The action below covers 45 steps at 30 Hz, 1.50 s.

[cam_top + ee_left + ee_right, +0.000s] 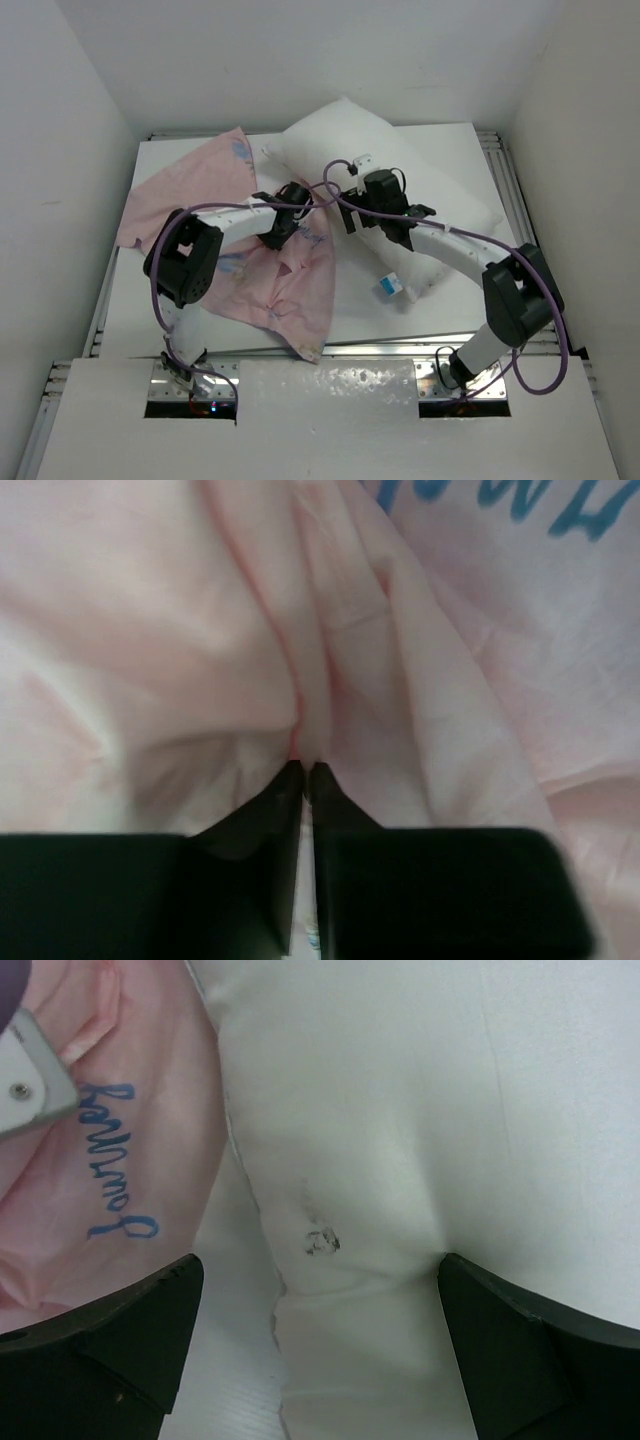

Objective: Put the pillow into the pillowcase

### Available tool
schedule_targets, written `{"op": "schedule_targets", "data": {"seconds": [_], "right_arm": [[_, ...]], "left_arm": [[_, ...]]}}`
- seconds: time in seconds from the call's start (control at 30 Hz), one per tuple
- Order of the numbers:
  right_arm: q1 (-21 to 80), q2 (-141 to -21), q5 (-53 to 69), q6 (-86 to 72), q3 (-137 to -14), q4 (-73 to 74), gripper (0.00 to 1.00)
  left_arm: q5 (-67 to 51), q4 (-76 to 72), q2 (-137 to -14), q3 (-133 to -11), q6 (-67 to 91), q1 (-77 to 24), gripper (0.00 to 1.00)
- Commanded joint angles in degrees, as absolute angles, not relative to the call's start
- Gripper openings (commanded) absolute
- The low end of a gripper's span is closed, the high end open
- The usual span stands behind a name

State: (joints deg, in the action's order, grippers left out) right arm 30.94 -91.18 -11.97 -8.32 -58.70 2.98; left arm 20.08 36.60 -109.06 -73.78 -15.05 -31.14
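Note:
The white pillow (430, 190) lies slanted across the back right of the table, its blue-and-white tag (390, 286) at the near corner. The pink pillowcase (190, 195) is spread crumpled to its left. My left gripper (272, 238) is down on the pillowcase; in the left wrist view its jaws (306, 768) are pinched on a raised fold of the pink cloth (200, 630). My right gripper (350, 215) stands open over the pillow's left edge (400, 1110). One of its fingers is on the pillow and the other beside it, over the bare table, with the gripper (320, 1260) straddling the seam.
The white table (400, 330) is walled in by white panels on three sides, with metal rails along its edges. A small dark smudge (322, 1242) marks the pillow near its edge. A strip of bare table (230, 1360) shows between pillow and pillowcase.

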Motion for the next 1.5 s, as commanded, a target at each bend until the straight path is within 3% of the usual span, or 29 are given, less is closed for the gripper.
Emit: {"op": "schedule_targets", "data": {"seconds": [0.0,0.17,0.23,0.27,0.3,0.37,0.4,0.6,0.77,0.9,1.17,1.47], "right_arm": [[30.6,-94.6,-12.9,-6.8,-59.8,0.4,0.99],[30.4,-99.7,-27.6,-3.8,-60.5,-3.0,0.99],[29.5,-100.9,-29.1,-4.5,-59.8,-4.4,0.88],[29.3,-101.0,-28.8,-5.6,-59.3,-5.6,0.80],[28.9,-101.0,-28.8,-6.0,-58.0,-6.3,0.47],[28.7,-100.5,-30.9,-5.6,-56.2,-9.3,0.08],[28.7,-100.4,-31.5,-5.4,-54.6,-9.9,0.00],[27.1,-91.7,-24.6,-4.8,-46.3,-14.3,0.00],[26.3,-76.4,-21.6,-4.8,-40.4,-13.1,0.00],[21.7,-63.4,-11.6,-11.6,-34.6,-13.9,0.00],[21.7,-41.2,-5.0,-7.4,-23.7,-4.6,0.00],[21.8,-20.3,14.9,-2.1,-25.6,1.5,0.00]], "left_arm": [[17.9,37.6,-109.6,-73.9,-16.8,-30.9,0.03],[10.6,42.1,-107.4,-77.0,-16.5,-28.6,0.00],[8.8,42.9,-107.1,-77.8,-16.4,-27.0,0.00],[8.5,43.4,-106.4,-78.1,-16.3,-25.2,0.00],[7.7,43.7,-106.0,-78.6,-16.1,-24.3,0.00],[6.6,44.1,-104.1,-78.9,-16.0,-21.8,0.00],[5.6,44.0,-103.3,-78.8,-16.1,-21.3,0.00],[5.5,41.7,-99.4,-78.7,-16.3,-20.7,0.00],[6.3,42.8,-98.4,-83.6,-16.5,-20.4,0.00],[6.5,42.4,-96.6,-89.6,-15.4,-19.6,0.00],[12.7,40.0,-96.1,-90.7,-12.9,-18.5,0.00],[11.7,40.3,-96.9,-91.4,-12.2,-18.5,0.00]]}}
